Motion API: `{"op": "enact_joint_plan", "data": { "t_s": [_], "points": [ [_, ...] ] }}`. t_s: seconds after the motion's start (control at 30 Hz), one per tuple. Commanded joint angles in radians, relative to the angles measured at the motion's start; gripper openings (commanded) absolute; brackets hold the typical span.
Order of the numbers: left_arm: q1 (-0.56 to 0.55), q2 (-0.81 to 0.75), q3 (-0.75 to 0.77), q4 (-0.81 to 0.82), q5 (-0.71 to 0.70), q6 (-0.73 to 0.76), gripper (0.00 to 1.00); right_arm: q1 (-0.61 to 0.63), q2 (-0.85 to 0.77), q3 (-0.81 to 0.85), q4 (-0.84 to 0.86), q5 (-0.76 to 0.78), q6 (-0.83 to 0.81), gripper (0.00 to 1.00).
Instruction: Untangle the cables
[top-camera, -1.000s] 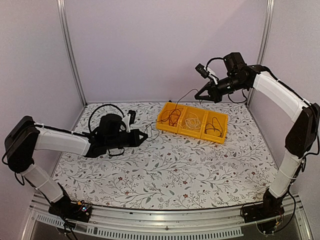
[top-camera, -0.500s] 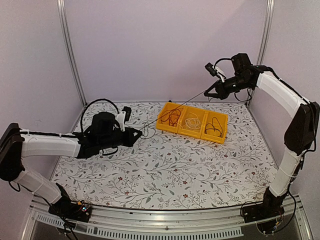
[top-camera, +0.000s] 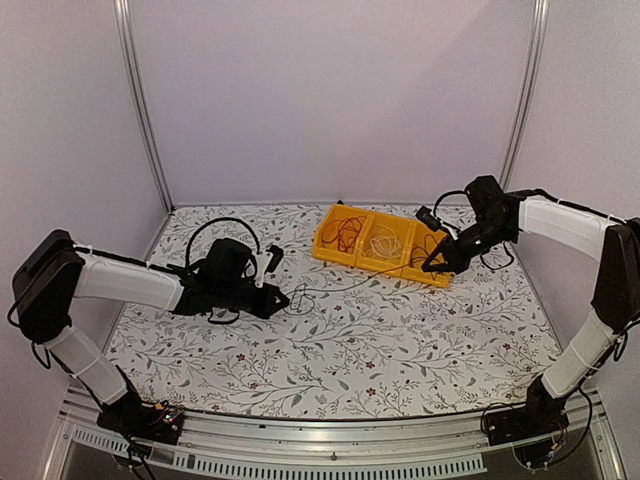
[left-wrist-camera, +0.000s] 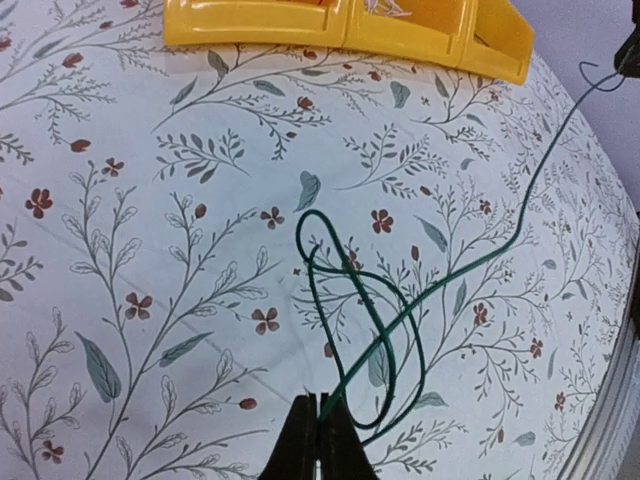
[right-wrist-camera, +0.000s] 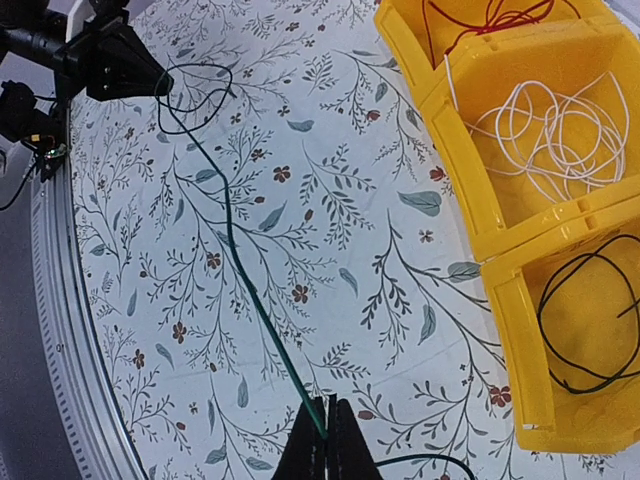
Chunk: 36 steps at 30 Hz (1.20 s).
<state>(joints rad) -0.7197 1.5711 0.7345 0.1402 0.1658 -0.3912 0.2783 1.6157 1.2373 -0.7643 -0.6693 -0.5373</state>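
Two pinch points on one strand. Left fingers (left-wrist-camera: 312, 450) fully closed on the dark green cable (left-wrist-camera: 480, 260), low over the table (top-camera: 330, 370) toward its left edge; right fingers (right-wrist-camera: 340, 445) likewise fully closed on the same cable, just beside the near right corner of the yellow tray (top-camera: 380, 268). Between the two, a gently curved run of cable across the middle of the table, on the near side of the tray, apparently without tension. Just ahead of the left fingers, a double loop (left-wrist-camera: 318, 213) hanging just above the table, crossing itself more than once. Other cables sorted one per compartment, tray toward the far edge: red-brown cable (top-camera: 345, 232) at the left, white cable (right-wrist-camera: 545, 130) in the middle, black cable (right-wrist-camera: 590, 320) at the right. Judged status: last strand free of the bundle, not yet straightened or stowed. Main hazard: cinching of the double loop into a knot under any spreading of the arms; avoid tension before opening the crossings. Second hazard: slip of the thin strand out of either pinch under a sudden pull, with loss of one end. Third hazard: snagging on the tray corner beside the right fingers, enough to drag or tip the tray and spill the sorted cables. Watch also the short free tail (right-wrist-camera: 430, 458) behind the right fingers; risk of a drop onto the black cable and a new tangle. Move slowly, low, and clear of the tray rim.
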Motion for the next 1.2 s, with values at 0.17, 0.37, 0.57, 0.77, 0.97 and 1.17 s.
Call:
{"op": "enact_joint_plan", "data": {
  "t_s": [0.17,0.37,0.57,0.77,0.97,1.17],
  "points": [
    [0.009,0.056,0.07,-0.116,0.006,0.063,0.31,0.006,-0.042,0.062,0.089,-0.022,0.077,0.0],
    [0.003,0.032,0.092,-0.093,0.024,0.063,0.34,0.018,-0.032,0.063,0.09,-0.025,0.077,0.0],
    [-0.007,0.074,0.166,-0.073,0.06,0.057,0.33,0.128,-0.045,0.102,0.041,0.01,-0.022,0.0],
    [-0.011,0.099,0.223,-0.072,0.106,0.054,0.32,0.264,-0.05,0.16,0.007,0.02,-0.066,0.0],
    [-0.017,0.065,0.191,-0.022,0.16,0.057,0.3,0.338,-0.03,0.22,0.006,0.008,-0.081,0.0],
    [-0.07,-0.009,0.136,0.054,0.155,0.102,0.28,0.338,0.05,0.243,0.047,-0.01,-0.02,0.0]
  ]
}}
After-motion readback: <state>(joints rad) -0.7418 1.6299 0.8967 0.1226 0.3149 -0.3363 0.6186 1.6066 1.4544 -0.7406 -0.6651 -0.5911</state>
